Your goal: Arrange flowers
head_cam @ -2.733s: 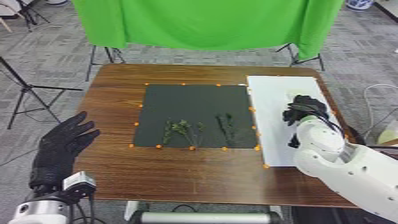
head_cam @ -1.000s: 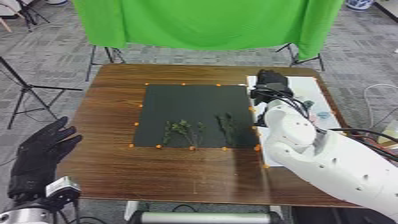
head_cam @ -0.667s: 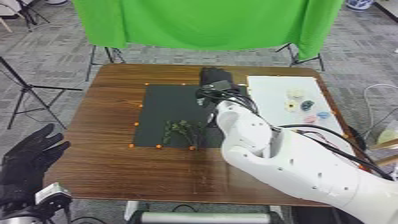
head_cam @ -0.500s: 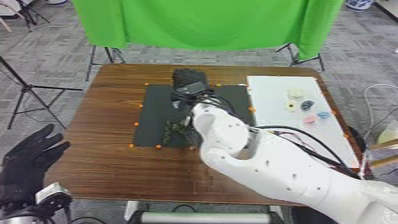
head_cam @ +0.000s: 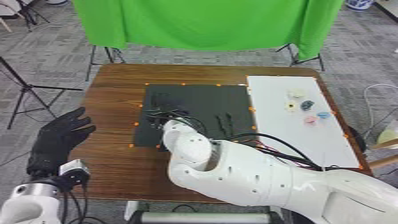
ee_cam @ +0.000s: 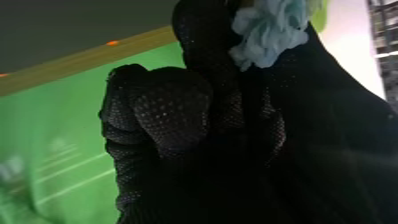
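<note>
**Right hand (head_cam: 164, 101) swinging across to the left part of the dark mat (head_cam: 209, 95), carrying a pale blue flower (ee_cam: 266, 32)**

Since the earlier head views the right hand is shifting from the white board (head_cam: 329, 145) past the middle of the mat, and the left hand (head_cam: 64, 137) is moving forward beside the table's left edge.

Trouble, if it is coming, is likely starting at the grip: the right fingers are curling and clamping on the soft petals in the wrist view, so squeezing harder could be crushing them, and easing early could be dropping the flower off its spot. Lowering the right forearm (head_cam: 189, 145) or its cables (head_cam: 289, 145) could be dragging the green stems (head_cam: 230, 123) lying close by.

The left fingers are staying straight and apart, holding nothing.

For holders, flat surfaces are doing the work: the board is bearing a cream flower (head_cam: 296, 93), a yellow flower (head_cam: 290, 105), a dark teal flower (head_cam: 307, 105), a pink flower (head_cam: 310, 120) and a blue flower (head_cam: 324, 115), while the mat is bearing the stems.
</note>
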Robot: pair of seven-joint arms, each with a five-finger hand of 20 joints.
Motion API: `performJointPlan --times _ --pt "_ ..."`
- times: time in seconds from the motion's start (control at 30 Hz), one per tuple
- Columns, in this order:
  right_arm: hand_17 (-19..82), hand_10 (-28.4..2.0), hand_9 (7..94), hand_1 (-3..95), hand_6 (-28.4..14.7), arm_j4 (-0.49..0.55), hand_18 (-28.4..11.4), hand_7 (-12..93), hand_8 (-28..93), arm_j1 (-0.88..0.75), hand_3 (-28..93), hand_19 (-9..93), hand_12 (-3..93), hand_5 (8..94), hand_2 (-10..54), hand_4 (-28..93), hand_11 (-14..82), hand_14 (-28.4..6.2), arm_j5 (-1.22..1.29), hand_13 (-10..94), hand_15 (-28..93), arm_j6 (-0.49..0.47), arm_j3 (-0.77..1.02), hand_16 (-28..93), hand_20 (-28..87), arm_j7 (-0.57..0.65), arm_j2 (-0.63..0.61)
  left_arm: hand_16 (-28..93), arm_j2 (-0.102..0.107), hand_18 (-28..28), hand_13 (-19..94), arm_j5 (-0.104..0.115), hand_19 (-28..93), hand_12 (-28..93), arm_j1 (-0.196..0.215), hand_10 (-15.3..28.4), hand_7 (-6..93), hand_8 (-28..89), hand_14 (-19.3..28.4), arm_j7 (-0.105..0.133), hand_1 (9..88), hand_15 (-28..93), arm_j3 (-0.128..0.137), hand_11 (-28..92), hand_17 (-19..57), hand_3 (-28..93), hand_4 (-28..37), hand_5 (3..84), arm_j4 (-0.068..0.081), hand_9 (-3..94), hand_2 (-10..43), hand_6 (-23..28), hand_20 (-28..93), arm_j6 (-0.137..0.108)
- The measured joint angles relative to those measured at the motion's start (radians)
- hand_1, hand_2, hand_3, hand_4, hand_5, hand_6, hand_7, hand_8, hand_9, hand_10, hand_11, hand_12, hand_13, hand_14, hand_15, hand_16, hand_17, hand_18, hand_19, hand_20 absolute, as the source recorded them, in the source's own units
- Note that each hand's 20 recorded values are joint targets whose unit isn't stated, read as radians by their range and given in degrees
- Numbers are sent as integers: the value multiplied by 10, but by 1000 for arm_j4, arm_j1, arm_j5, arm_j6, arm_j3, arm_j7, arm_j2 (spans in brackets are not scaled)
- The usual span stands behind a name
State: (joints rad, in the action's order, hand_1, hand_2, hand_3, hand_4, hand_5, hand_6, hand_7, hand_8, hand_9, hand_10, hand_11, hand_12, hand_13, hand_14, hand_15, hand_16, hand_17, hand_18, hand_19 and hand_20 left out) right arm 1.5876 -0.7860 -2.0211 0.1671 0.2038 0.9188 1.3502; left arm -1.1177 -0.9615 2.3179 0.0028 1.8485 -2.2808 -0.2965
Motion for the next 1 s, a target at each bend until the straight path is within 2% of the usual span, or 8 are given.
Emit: performJointPlan --times 0.13,0.2,0.43,0.73,0.87,0.9,1.0 --pt "433 -90 926 527 -10 -21 -212 262 50 -4 793 932 308 829 -95 -283 254 -46 -3 837 703 -4 0 180 161 0 -8 -117 7 227 270 2 615 84 -25 197 162 -109 266 35 250 544 -4 281 -92 830 -204 397 0 355 64 107 -2 1" --pt "432 -89 923 522 -6 -26 -210 260 44 -9 791 932 300 822 -95 -283 249 -45 5 836 702 -6 7 180 157 0 -9 -117 8 228 270 2 615 84 -25 196 162 -109 266 39 250 545 -4 281 -92 829 -204 397 -1 355 64 107 -2 1" --pt "429 -86 909 492 -13 -37 -207 253 23 -53 768 932 289 786 -95 -283 242 -40 34 829 703 -13 59 181 154 13 -8 -117 10 227 270 1 615 83 -39 196 162 -110 265 26 250 544 -9 281 -92 829 -204 398 0 355 65 107 -3 8" --pt "424 -99 876 436 -16 -41 -203 244 -23 -78 771 932 223 696 -95 -283 297 -36 48 816 713 -8 85 173 163 31 -3 -117 14 227 270 0 615 84 -41 197 163 -110 265 -3 250 544 -13 281 -92 830 -204 399 -1 355 64 108 -3 23" --pt "424 -104 867 414 -14 -41 -204 232 -84 -85 798 932 190 670 -95 -283 322 -36 55 814 716 0 94 172 167 41 0 -117 15 227 270 0 615 84 -33 197 162 -110 265 -8 250 544 -12 282 -92 830 -205 399 -5 355 65 108 -3 28" --pt "422 -104 866 407 -14 -41 -204 234 -130 -88 805 932 184 667 -95 -283 325 -37 56 814 717 0 98 171 169 42 1 -117 15 227 270 -1 615 84 -30 196 162 -110 265 -9 251 544 -12 282 -92 830 -206 399 -7 355 65 108 -3 29" --pt "418 -106 862 394 -17 -41 -205 231 -147 -96 804 932 183 656 -95 -283 328 -38 60 811 719 0 110 171 170 46 4 -117 15 227 270 -1 615 83 -17 196 162 -109 265 -13 250 544 -11 282 -92 830 -205 400 -13 355 65 108 -3 30"
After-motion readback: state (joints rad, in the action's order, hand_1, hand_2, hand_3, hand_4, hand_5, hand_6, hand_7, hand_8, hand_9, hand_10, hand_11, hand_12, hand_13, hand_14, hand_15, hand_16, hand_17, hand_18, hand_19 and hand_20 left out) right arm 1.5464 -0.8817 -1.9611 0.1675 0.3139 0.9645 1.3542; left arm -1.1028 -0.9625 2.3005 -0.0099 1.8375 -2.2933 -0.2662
